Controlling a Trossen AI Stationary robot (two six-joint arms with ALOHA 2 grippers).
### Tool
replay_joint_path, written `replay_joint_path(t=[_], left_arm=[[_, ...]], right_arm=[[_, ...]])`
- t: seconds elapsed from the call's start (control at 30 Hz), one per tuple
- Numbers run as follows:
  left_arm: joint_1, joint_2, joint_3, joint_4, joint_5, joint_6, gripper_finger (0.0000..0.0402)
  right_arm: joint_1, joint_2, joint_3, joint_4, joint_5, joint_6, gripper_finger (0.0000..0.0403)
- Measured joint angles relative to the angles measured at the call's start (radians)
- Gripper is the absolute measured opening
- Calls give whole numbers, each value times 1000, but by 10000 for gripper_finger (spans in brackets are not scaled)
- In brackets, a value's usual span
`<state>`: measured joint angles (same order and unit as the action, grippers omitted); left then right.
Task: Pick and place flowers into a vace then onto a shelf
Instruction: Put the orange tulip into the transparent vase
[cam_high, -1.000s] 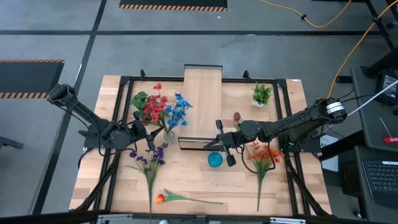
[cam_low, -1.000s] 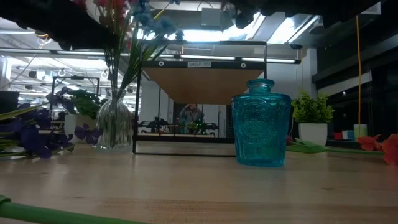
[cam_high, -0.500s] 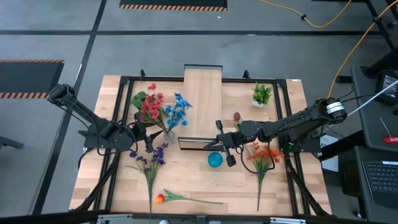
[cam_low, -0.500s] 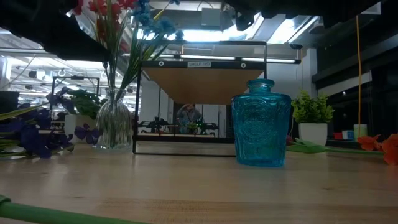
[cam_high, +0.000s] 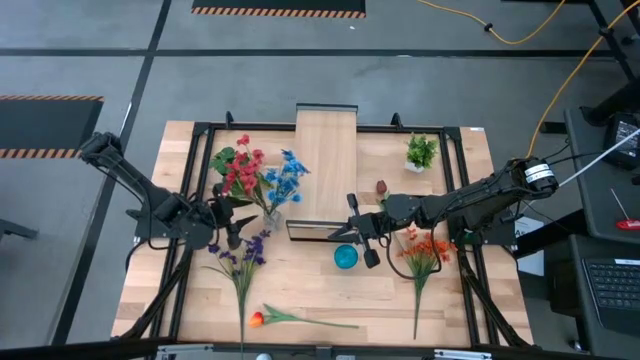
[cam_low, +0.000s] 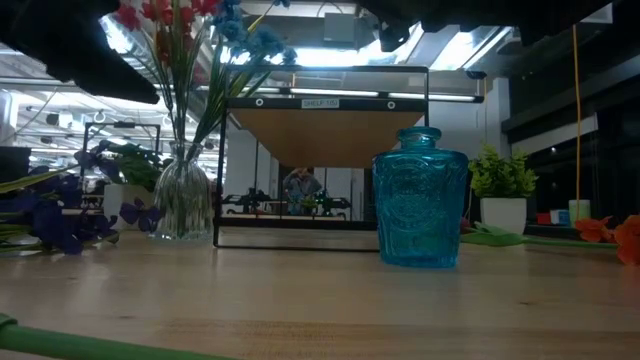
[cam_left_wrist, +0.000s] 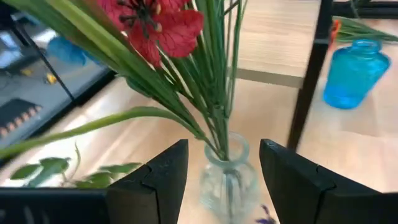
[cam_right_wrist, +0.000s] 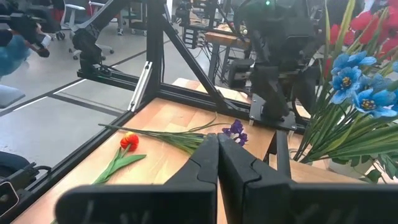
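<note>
A clear glass vase (cam_high: 272, 214) (cam_low: 184, 203) (cam_left_wrist: 227, 182) stands on the table left of the shelf (cam_high: 327, 165). It holds red and blue flowers (cam_high: 258, 172) (cam_low: 196, 25). My left gripper (cam_high: 238, 222) (cam_left_wrist: 224, 147) is open just left of the vase, one finger on either side of it, touching nothing. My right gripper (cam_high: 334, 232) (cam_right_wrist: 216, 139) is shut and hangs in the air at the shelf's near end, above an empty blue vase (cam_high: 345, 257) (cam_low: 420, 197). Purple flowers (cam_high: 240, 262), an orange bloom (cam_high: 257, 320), orange flowers (cam_high: 425, 250) and a dark red tulip (cam_high: 381, 187) lie on the table.
A small green plant in a white pot (cam_high: 421, 152) (cam_low: 503, 185) stands at the far right. The table's black frame rails (cam_high: 190, 180) run along its edges. Bare wood lies near the table's front edge, between the orange bloom's stem and the orange flowers.
My left gripper has come down a little at the clear vase. In the low view it uncovers more of the red blooms in the vase. My right arm has kept still.
</note>
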<state>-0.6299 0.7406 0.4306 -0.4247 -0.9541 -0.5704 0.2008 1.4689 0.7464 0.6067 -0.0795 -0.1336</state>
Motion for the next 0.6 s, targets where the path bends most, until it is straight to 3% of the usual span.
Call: replay_joint_path(t=[0.27, 0.47, 0.6], left_arm=[[-41, 7, 40, -13, 236, -71, 165], [-75, 79, 49, 43, 277, -124, 83], [-90, 158, 49, 117, 278, -124, 27]], right_arm=[[0, 0, 0, -9, 0, -1, 5], [23, -1, 0, -101, 12, 2, 5], [61, -1, 35, -218, 120, 51, 5]])
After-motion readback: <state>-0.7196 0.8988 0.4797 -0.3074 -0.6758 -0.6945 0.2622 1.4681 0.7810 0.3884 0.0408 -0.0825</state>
